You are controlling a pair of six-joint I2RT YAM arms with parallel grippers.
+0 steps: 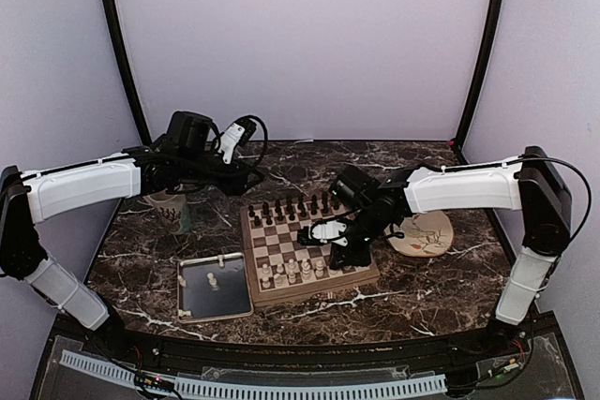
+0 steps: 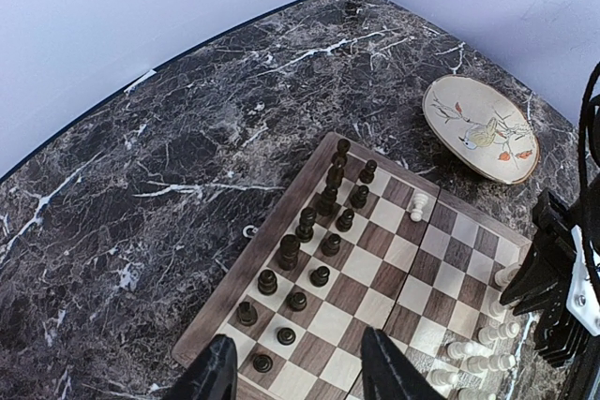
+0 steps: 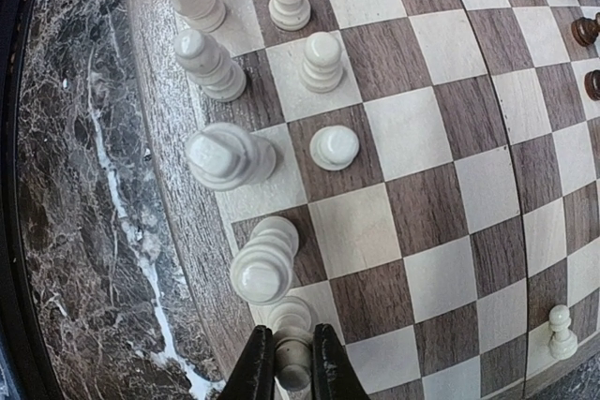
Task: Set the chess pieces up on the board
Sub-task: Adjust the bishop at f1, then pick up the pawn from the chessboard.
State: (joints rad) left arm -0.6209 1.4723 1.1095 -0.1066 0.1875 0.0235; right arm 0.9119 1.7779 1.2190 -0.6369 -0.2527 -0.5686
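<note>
Pinching a cream-white piece [image 3: 292,362] near its top, the right gripper [image 3: 292,348] has its fingers drawn narrow around it at the 4 o'clock corner of the board [image 1: 247,252]. The piece stands upright over the end of the white back row, just beside its neighbour; whether its base touches the square I cannot tell.

The left gripper [image 2: 302,367] hovers above the board's 10 o'clock side with fingers apart and nothing between them.

The dark pieces [image 1: 291,208] fill two rows along the 12 o'clock edge. The white ranks along the 6 o'clock edge look incomplete. One white pawn [image 2: 419,203] lies alone on its side near the dark side, and another white piece [image 1: 213,280] waits in the grey tray [image 1: 187,304] at 8 o'clock of the board.

The step in hand appears to be seating a white back-row piece on its corner square. Next, the right fingers should likely part only once the base sits flat. The arm should then rise straight up, since the neighbouring piece is close enough to be knocked over. The tray piece and the stray pawn seem to come after.
</note>
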